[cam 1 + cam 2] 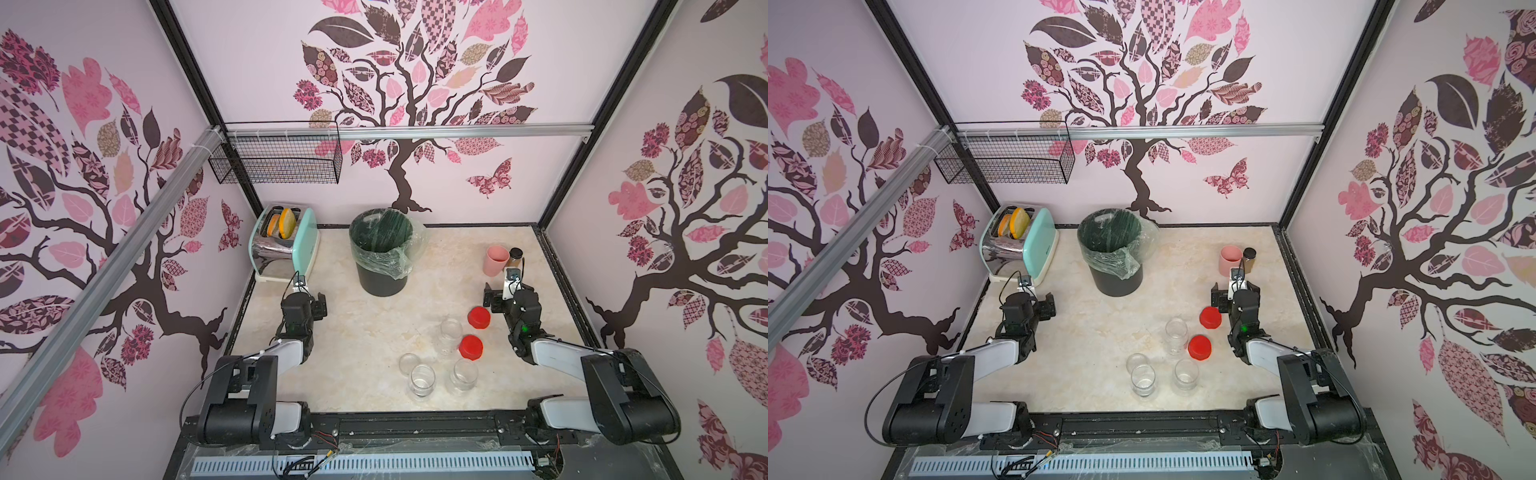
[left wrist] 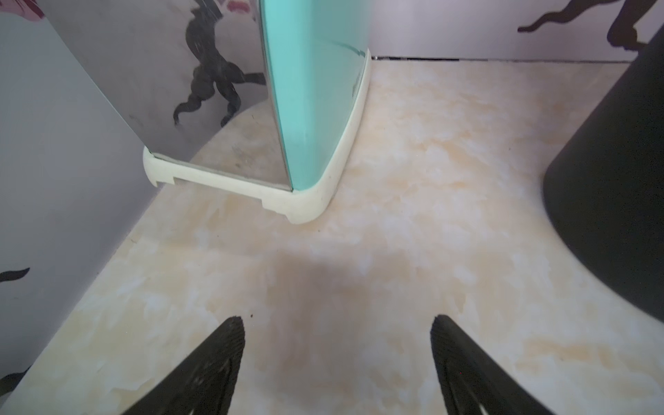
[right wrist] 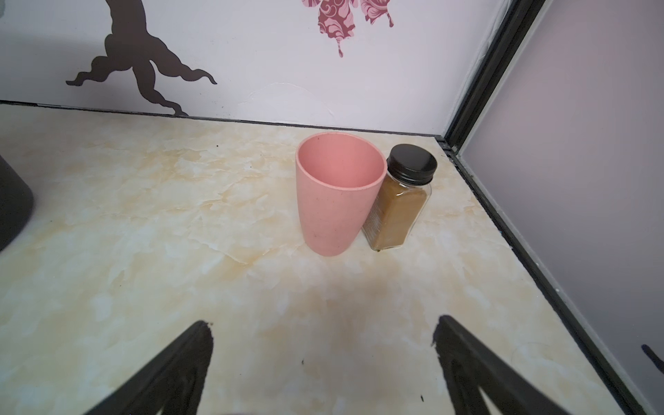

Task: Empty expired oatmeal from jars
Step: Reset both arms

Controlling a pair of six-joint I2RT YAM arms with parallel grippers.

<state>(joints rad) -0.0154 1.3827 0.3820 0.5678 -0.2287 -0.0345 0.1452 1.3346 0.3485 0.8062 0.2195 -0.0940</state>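
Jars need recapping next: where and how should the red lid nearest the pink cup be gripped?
Grip the red lid across its round rim, straight down from above: it lies flat and low on the table, so side approaches likely fail. The open right end effector is nearest.

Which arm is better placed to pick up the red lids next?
Right, probably: the open right gripper sits beside the farther round red plastic lid; the left gripper is away by the mint-green toaster.
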